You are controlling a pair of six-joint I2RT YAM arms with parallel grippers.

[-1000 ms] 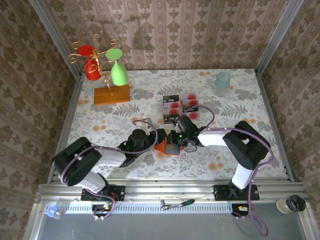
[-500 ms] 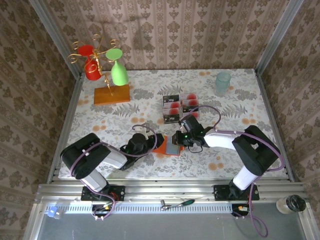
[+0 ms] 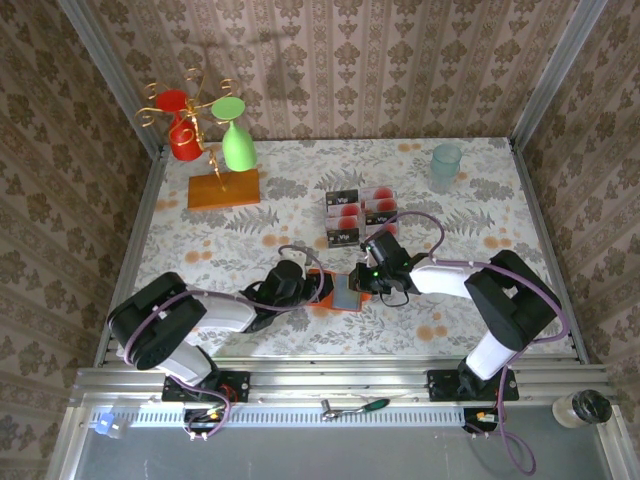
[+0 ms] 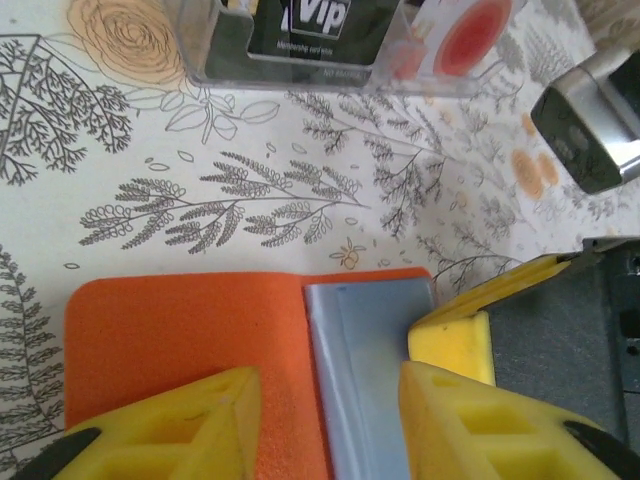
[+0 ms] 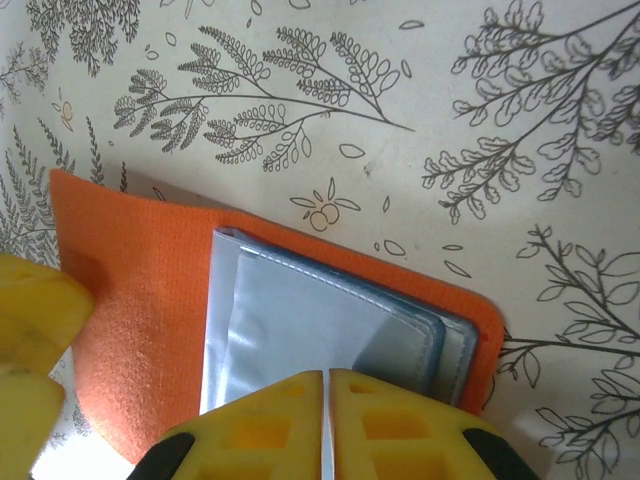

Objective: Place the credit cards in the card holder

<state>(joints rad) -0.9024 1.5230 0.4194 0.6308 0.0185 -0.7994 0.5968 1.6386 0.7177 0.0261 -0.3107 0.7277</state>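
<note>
**A:** How does the left gripper [image 4: 325, 390] stand?

**B:** Part open. Its two yellow fingers [image 4: 190, 420] are apart, low over the card holder [image 4: 180, 330]. One is above the orange flap, the other past the grey-blue lining. I cannot tell whether the pads touch it.

**A:** And the right gripper [image 5: 326, 390]?

**B:** Nearly closed. Its pads have only a narrow gap between them, and nothing shows clamped there. The tips sit at the grey-blue lining, close to the holder's edge. One of its pads appears in the left wrist view, just beside the lining.

**A:** Where does the card holder lie?

**B:** It lies unfolded, lining up, on the tabletop [image 3: 190, 245]. It is toward the near edge, about midway between the left and right edges. The left gripper reaches it from the left, the right gripper from the right.

**A:** The credit cards?

**B:** The credit cards [image 3: 358, 213] are in a clear tray [image 4: 300, 78] near the middle of the tabletop. The tray is on the far side of the holder and apart from it. A black strip with white lettering and a red blotch show through the tray's wall.

**A:** And further out?

**B:** A pale cup [image 3: 446, 165] stands near the far right corner. A wooden base [image 3: 222, 189] stands near the far left corner, with a red glass [image 3: 182, 140] and a green glass [image 3: 237, 148] above it.
</note>
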